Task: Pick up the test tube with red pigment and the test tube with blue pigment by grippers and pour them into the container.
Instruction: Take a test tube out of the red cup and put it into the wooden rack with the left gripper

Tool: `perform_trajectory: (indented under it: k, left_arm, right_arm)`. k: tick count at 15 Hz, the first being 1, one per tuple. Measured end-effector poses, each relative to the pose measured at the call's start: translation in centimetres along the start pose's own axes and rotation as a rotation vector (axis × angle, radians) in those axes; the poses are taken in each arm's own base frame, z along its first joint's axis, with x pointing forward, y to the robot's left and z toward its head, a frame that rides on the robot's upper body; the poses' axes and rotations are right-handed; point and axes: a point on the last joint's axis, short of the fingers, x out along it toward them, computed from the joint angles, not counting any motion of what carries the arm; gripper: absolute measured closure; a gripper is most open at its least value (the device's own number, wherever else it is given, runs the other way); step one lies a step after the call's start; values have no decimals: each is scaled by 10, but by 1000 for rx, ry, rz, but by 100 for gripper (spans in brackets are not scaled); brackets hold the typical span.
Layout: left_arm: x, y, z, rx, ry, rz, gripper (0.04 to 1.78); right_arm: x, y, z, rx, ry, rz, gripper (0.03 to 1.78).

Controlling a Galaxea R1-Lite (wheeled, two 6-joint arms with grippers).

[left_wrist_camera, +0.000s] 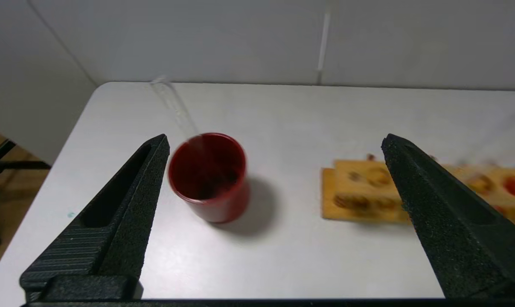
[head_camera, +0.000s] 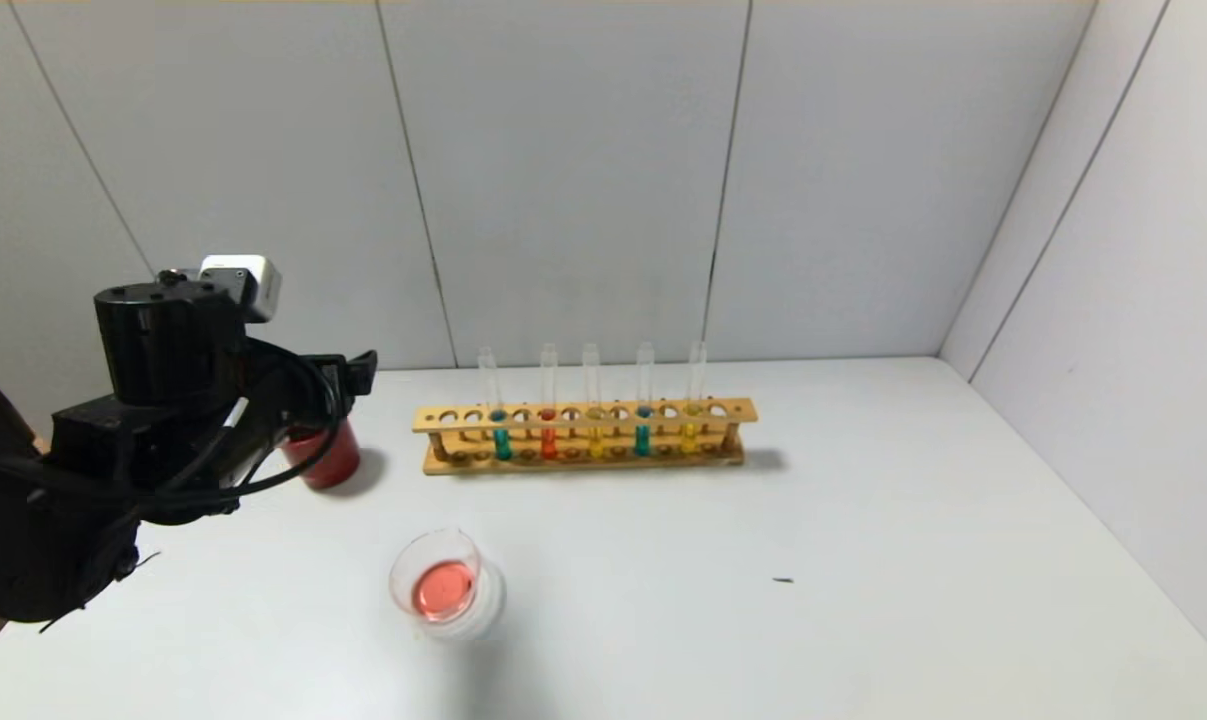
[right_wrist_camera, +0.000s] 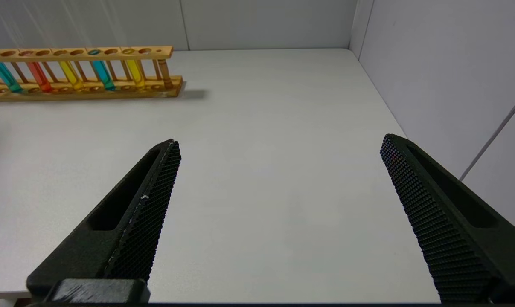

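the white table [head_camera: 863, 560] fills the head view, with grey wall panels behind it. the left arm [head_camera: 153, 440] hangs over the table's 9 o'clock edge. its left gripper [left_wrist_camera: 274, 143] has its jaws wide apart with nothing between them; in the left wrist view they frame a dark red cup [left_wrist_camera: 208, 177] and the near end of the rack. a clear empty tube [left_wrist_camera: 176, 108] leans out of that cup, tilted, its lower end inside.

the wooden rack [head_camera: 583, 435] stands at about 12 o'clock on the table, well apart from the cup [head_camera: 323, 455], which sits toward 10 o'clock. five tubes stand upright in it: teal, orange-red, yellow, teal, yellow. the red tube [head_camera: 549, 400] is second from the left; the blue tube [head_camera: 497, 405] is just beside it at the left end, and a second teal one [head_camera: 644, 400] stands fourth.

the container [head_camera: 446, 585], a low glass dish holding pinkish-red liquid, sits near 7 o'clock, in front of the rack and apart from it.

the right gripper [right_wrist_camera: 278, 143] shows only in its own wrist view, jaws spread and holding nothing, above bare table with the rack [right_wrist_camera: 82, 70] well off.
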Motion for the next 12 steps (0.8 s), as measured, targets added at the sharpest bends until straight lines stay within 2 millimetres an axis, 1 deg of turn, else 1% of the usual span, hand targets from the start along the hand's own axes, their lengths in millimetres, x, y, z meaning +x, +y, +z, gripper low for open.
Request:
perform_trajectory:
  k: [3,6,9,12]
  left_arm:
    - [-36,-21,1,11,-28,-62,7]
    - [-61,-41,-2,17,-38,-123,7]
    - [-72,-59,-6,6,-37,-164,7]
    - [-70,-74,-14,-17,-16,-190,7]
  right_arm:
    - [0,0,0,0,0,0,10]
    - [0,0,0,0,0,0,10]
    - [0,0,0,0,0,0,10]
    - [0,0,0,0,0,0,10]
